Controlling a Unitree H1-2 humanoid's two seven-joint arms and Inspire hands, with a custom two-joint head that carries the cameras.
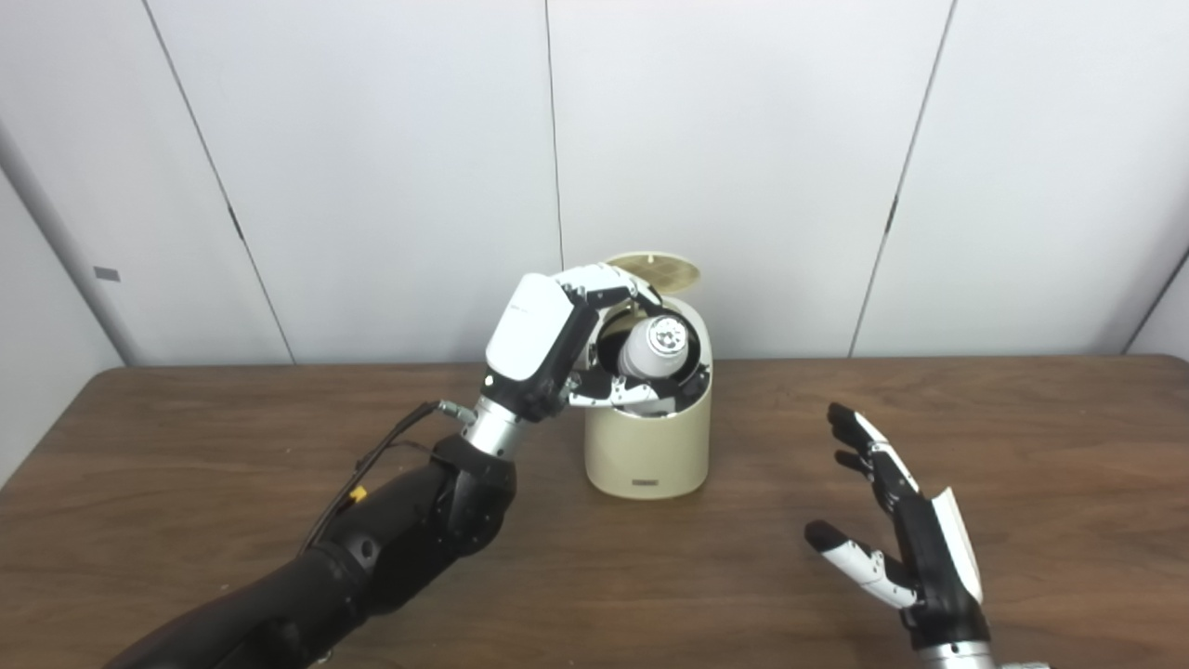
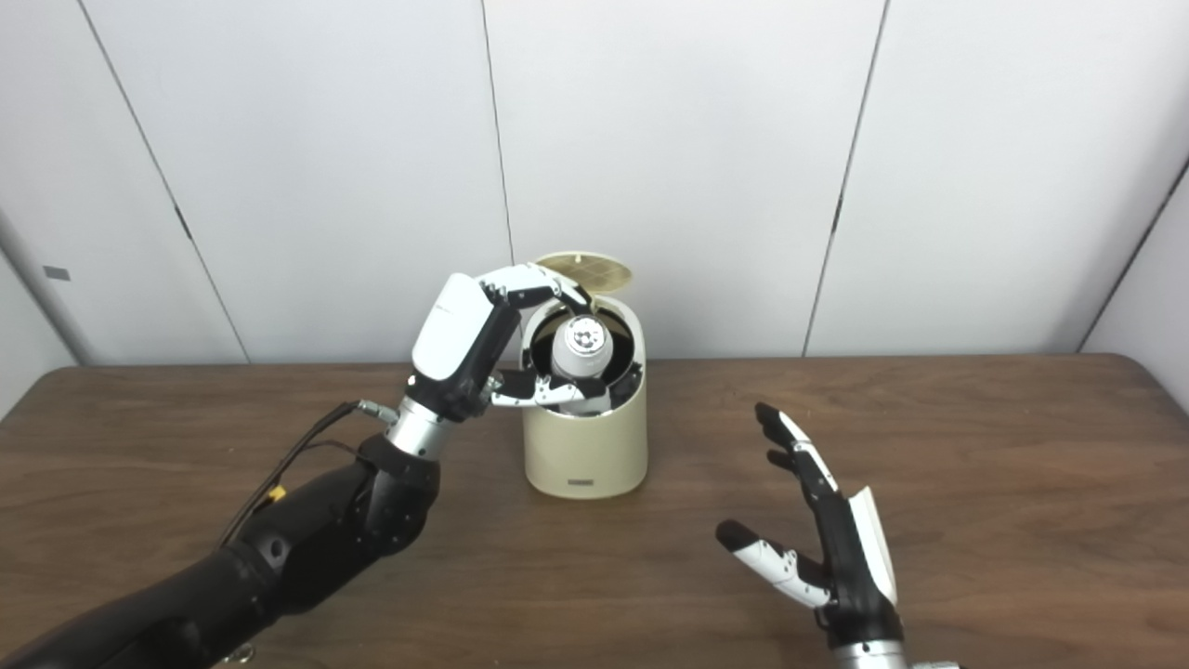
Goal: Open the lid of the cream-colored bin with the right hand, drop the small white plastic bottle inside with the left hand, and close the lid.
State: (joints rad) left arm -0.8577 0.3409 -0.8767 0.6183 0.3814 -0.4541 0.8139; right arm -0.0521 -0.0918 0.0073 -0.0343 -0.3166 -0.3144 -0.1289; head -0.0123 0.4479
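From the left eye, the left hand [image 1: 548,339] is raised off the table [image 1: 186,446] on a bent arm, its white back turned up and to the left, wrist cocked so the fingers [image 1: 604,283] curl over the open mouth of the bin [image 1: 646,446]. Those fingers and the thumb below are closed around the bottle [image 1: 655,346], which lies tilted in the bin's mouth, just past the palm, its round end facing the camera — held, not dropped. The lid [image 1: 655,268] stands tipped back behind the fingertips. The right hand [image 1: 896,525] sits well to the right of the bin and nearer the camera, palm turned inward, fingers spread and pointing up and away, thumb out to the left; it holds nothing and touches nothing that can be seen. From the right eye, the same left hand [image 2: 469,339] reaches in from the bin's [image 2: 585,437] left side, fingers arched over the rim with the bottle [image 2: 581,348] clasped beneath them, the lid [image 2: 585,269] upright just beyond. The right hand [image 2: 822,534] hangs apart — fingers splayed, empty, clear of the bin.
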